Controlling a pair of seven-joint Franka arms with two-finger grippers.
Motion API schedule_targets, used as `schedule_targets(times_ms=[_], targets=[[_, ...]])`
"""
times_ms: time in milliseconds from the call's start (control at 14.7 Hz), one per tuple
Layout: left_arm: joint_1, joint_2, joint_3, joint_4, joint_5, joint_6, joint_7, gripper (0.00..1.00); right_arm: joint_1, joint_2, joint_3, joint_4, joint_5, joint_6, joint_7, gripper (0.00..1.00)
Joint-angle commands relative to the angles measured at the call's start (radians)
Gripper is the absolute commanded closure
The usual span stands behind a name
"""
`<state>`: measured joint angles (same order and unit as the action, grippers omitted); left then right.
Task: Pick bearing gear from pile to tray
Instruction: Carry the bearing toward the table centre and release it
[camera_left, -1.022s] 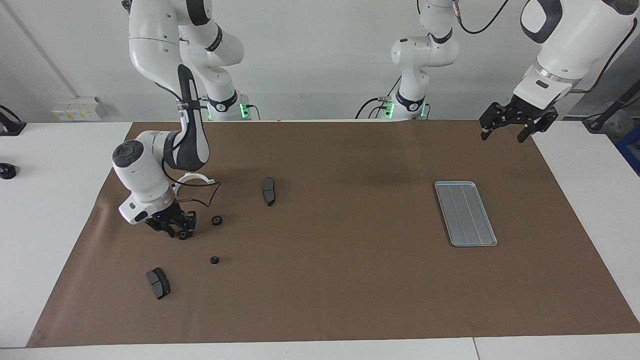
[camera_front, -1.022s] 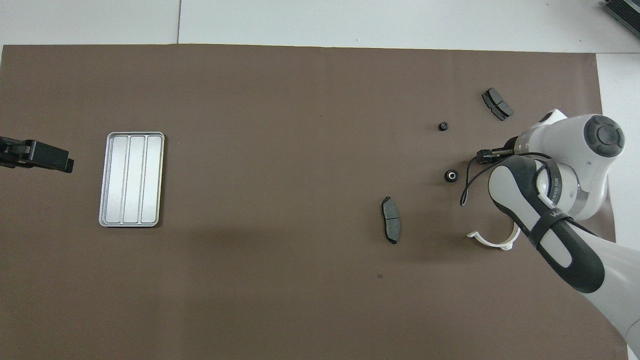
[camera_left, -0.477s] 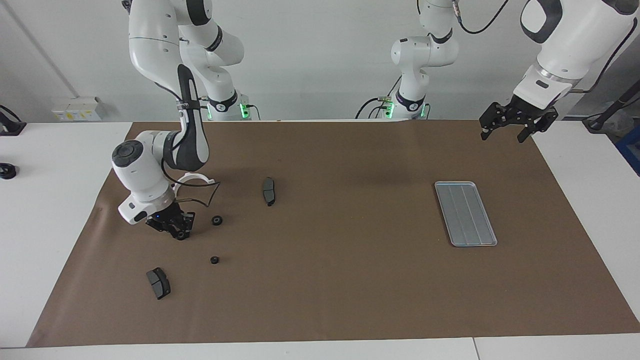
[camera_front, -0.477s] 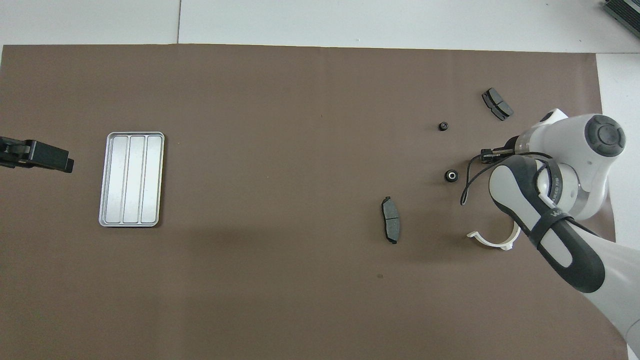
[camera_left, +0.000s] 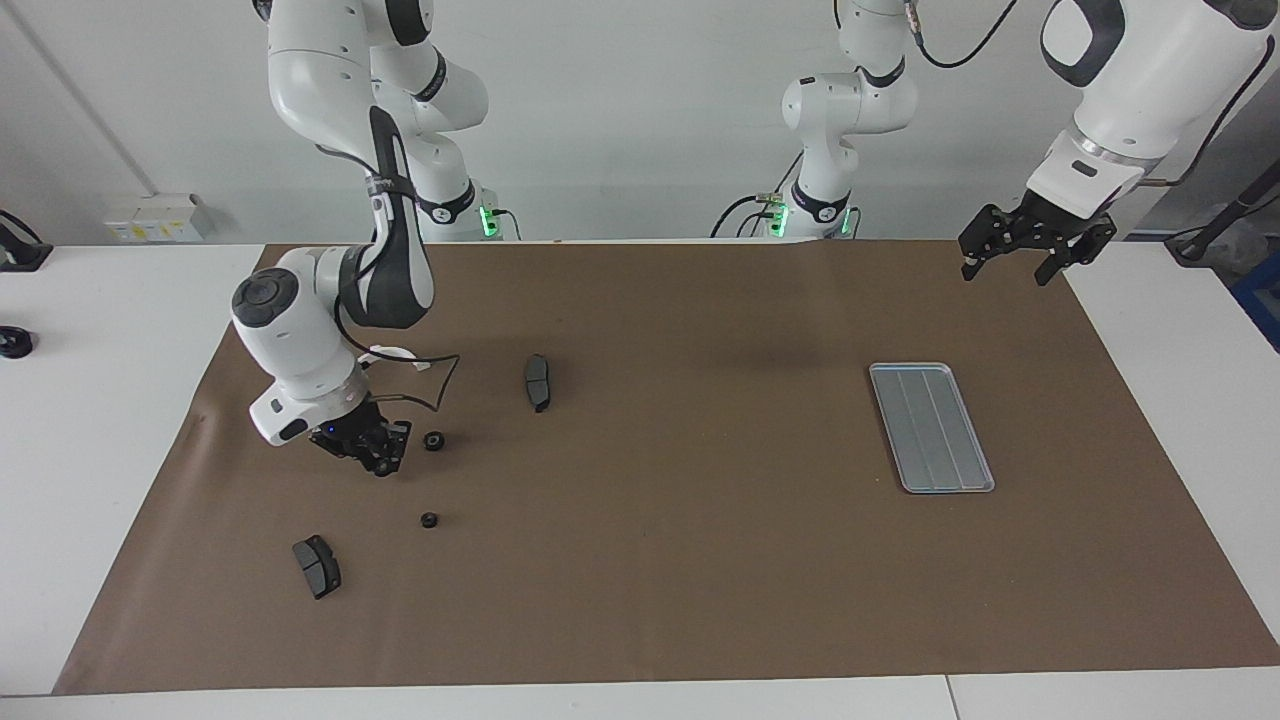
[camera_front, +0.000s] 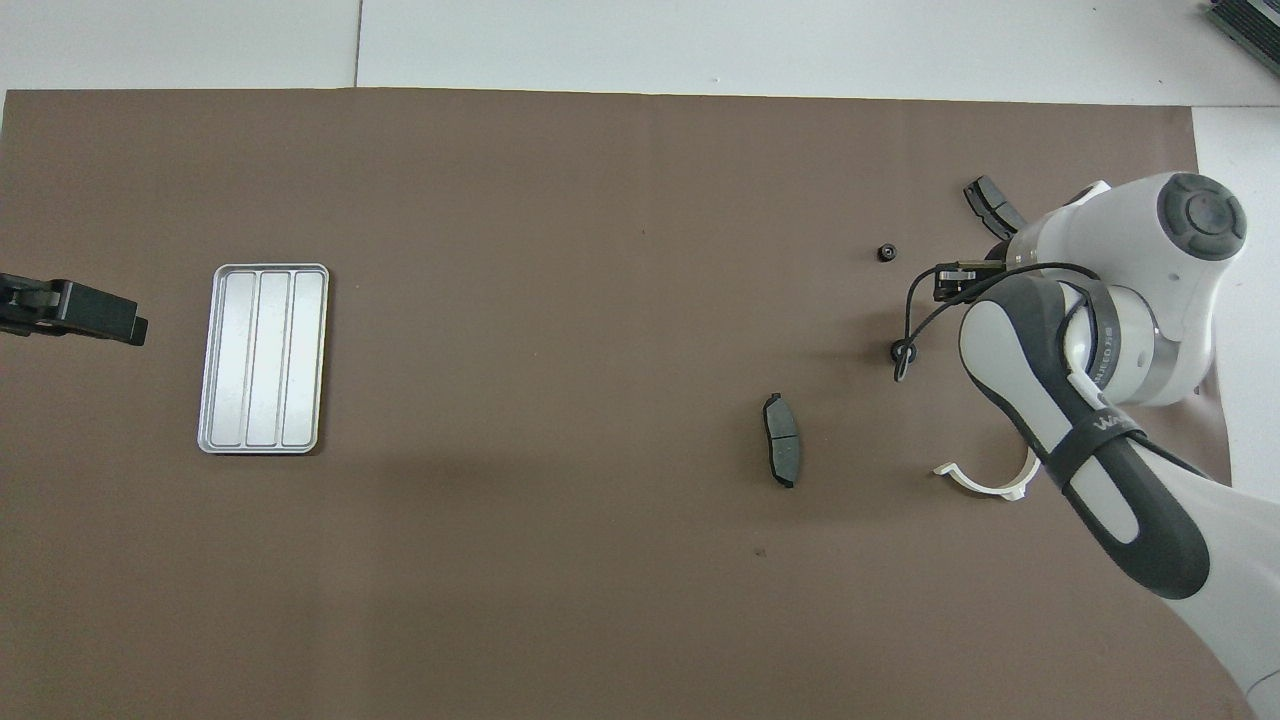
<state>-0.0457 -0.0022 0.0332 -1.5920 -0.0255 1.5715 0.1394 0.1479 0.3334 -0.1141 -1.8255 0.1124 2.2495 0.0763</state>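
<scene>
My right gripper (camera_left: 382, 460) is shut on a small black ring (camera_left: 384, 467) and holds it just above the brown mat, over the pile. In the overhead view the right gripper (camera_front: 947, 282) is partly covered by its own arm. Two more black rings (camera_left: 434, 440) lie on the mat, one beside the gripper and one farther from the robots (camera_left: 429, 520). Two dark grey pads (camera_left: 538, 382) (camera_left: 317, 566) and a white half-ring bracket (camera_left: 395, 353) lie around them. The silver tray (camera_left: 931, 427) is empty at the left arm's end. My left gripper (camera_left: 1035, 250) waits open in the air near the tray.
A brown mat (camera_left: 660, 560) covers most of the white table. A black cable (camera_left: 435, 385) hangs from the right wrist over the pile. In the overhead view the cable (camera_front: 905, 340) crosses one ring (camera_front: 901, 352).
My right gripper has risen a little off the mat with the black ring and moved toward the ring beside it. The left arm has not moved.
</scene>
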Motion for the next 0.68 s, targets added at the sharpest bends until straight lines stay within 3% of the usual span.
schedule_targets(times_ms=[0, 409, 613], targets=[[0.01, -0.012, -0.004, -0.013, -0.004, -0.005, -0.008, 0.0, 0.099, -0.001, -0.001, 0.101, 0.01, -0.065, 0.145, 1.0], [0.01, -0.012, -0.004, -0.013, -0.004, -0.005, -0.008, 0.0, 0.329, 0.073, -0.001, 0.166, 0.027, 0.068, 0.498, 1.0], [0.01, -0.012, -0.004, -0.013, -0.004, -0.005, -0.008, 0.0, 0.424, 0.221, -0.001, 0.305, 0.012, 0.073, 0.658, 1.0]])
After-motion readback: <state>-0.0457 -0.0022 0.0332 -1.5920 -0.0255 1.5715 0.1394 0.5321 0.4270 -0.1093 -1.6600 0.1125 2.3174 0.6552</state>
